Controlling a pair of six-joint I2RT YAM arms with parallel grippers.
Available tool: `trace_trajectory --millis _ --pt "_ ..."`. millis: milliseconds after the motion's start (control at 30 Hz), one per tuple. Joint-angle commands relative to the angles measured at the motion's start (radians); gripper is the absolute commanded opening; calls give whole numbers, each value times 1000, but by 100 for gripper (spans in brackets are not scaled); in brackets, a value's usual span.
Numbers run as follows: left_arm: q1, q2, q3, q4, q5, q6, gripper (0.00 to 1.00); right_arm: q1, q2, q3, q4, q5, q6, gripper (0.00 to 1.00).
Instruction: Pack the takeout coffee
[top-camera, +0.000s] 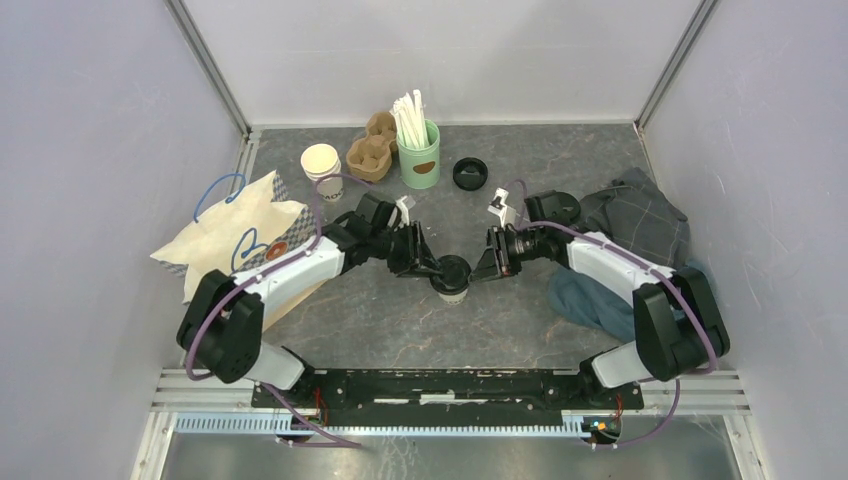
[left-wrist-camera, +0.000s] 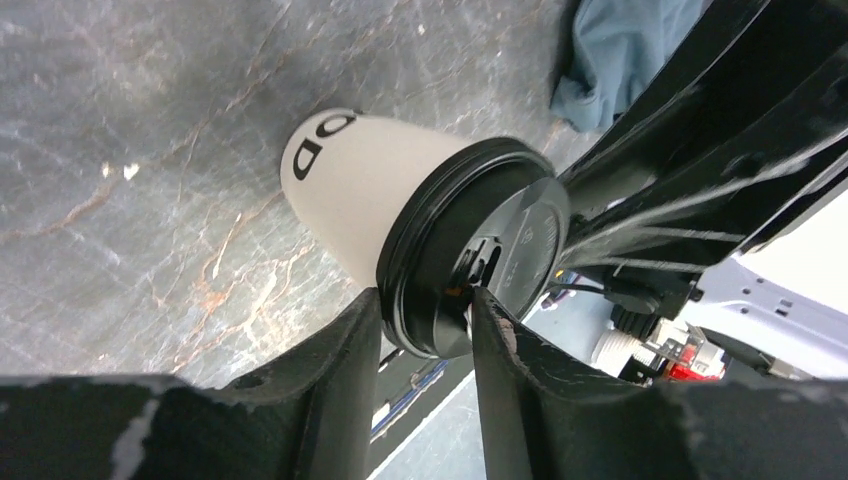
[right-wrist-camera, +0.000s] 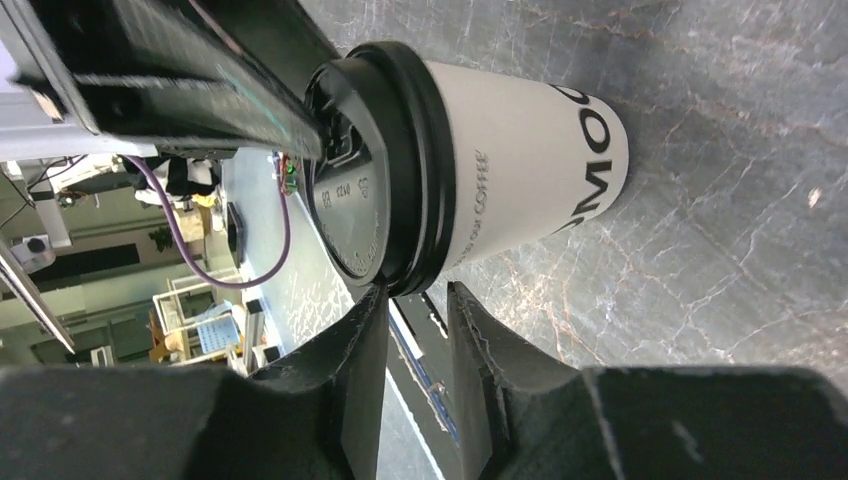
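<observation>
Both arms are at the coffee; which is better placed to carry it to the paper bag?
Left. The left end effector straddles the lid rim of the takeout coffee, and the paper bag lies on its side; the right end effector would likely reach across.

Along the far side of the dark, marbled tabletop (top-camera: 400, 325) we see a stack of lidless white cups (top-camera: 320, 163), a brown cardboard cup carrier (top-camera: 371, 150) just beside it, then a green holder (top-camera: 421, 160) standing upright with white straws (top-camera: 409, 117) in it, and a loose black lid (top-camera: 470, 173) lying apart to its right. At the left edge lies a cream paper bag (top-camera: 235, 240) with blue handles. At the right we find a grey checked cloth (top-camera: 640, 220) bunched against a blue cloth (top-camera: 590, 300).
</observation>
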Motion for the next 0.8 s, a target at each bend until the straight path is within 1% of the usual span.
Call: trace_trajectory --millis 0,133,200,400,467,633,767 --pt "-36 -66 -75 80 40 -47 44 -1 66 109 30 25 -47 33" --pt "-77 -79 -103 106 41 -81 43 -6 100 180 -53 73 -121 32" --pt "-96 -80 -99 108 30 -86 43 -14 106 180 -53 75 -126 36" --pt "-84 -91 -50 64 -39 -66 54 -29 99 168 -47 44 -129 47" --pt "-69 -85 -36 67 -40 -65 58 -33 101 159 -23 29 -109 49" --pt "-56 -39 24 43 -42 -49 59 -40 125 167 -1 26 -89 50" --pt "-49 -22 52 37 -41 -39 61 -70 134 166 2 31 -85 52"
